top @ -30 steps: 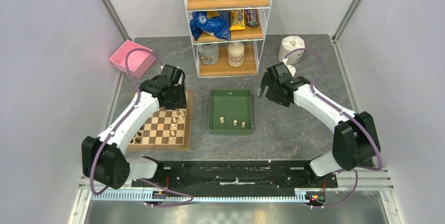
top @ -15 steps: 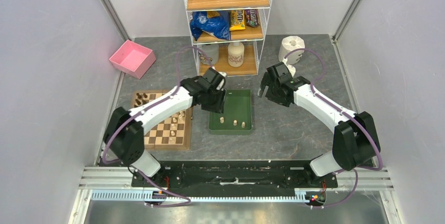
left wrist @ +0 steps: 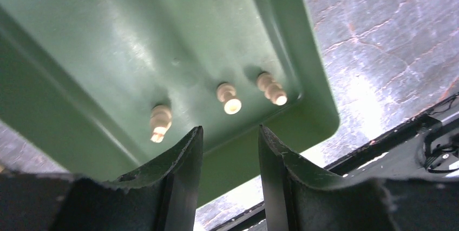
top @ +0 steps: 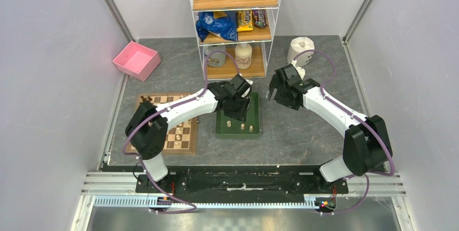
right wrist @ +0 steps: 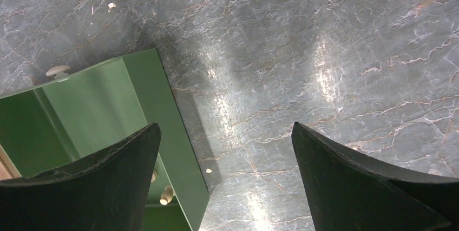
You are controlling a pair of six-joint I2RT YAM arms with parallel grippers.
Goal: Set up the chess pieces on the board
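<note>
surface: dark grey stone-look table (top: 303, 133), veined, with glare patches in both wrist views.
room: plain pale walls (top: 48, 52) close in on the left, right and back. A black base plate (top: 243, 178) and a metal rail run along the near edge.
back of table: white wire shelf rack (top: 235, 31) with wooden boards. It holds a blue bag, snack packs, a mug and a pale bottle.
far left corner: pink bin (top: 136, 60), set askew.
far right: paper roll (top: 301, 48), upright, just behind the right arm's wrist.
centre: green tray (top: 255, 106), in front of the rack and just right of the board.
board (top: 187, 140): flat on the table, left of the tray.
chess pieces (left wrist: 229, 98): three pale ones in the tray, in a row near its near wall. Dark ones stand at the board's far left corner, and a few pale ones on its near squares; count unclear.
left gripper (left wrist: 230, 133): over the near part of the tray, above the three pale pieces. Fingers partway apart, nothing between them.
right gripper (right wrist: 225, 128): above bare table beside the tray's far right corner. Fingers spread wide, empty.
in the way: left arm (top: 178, 111) crosses the board diagonally and hides much of its far half.
</note>
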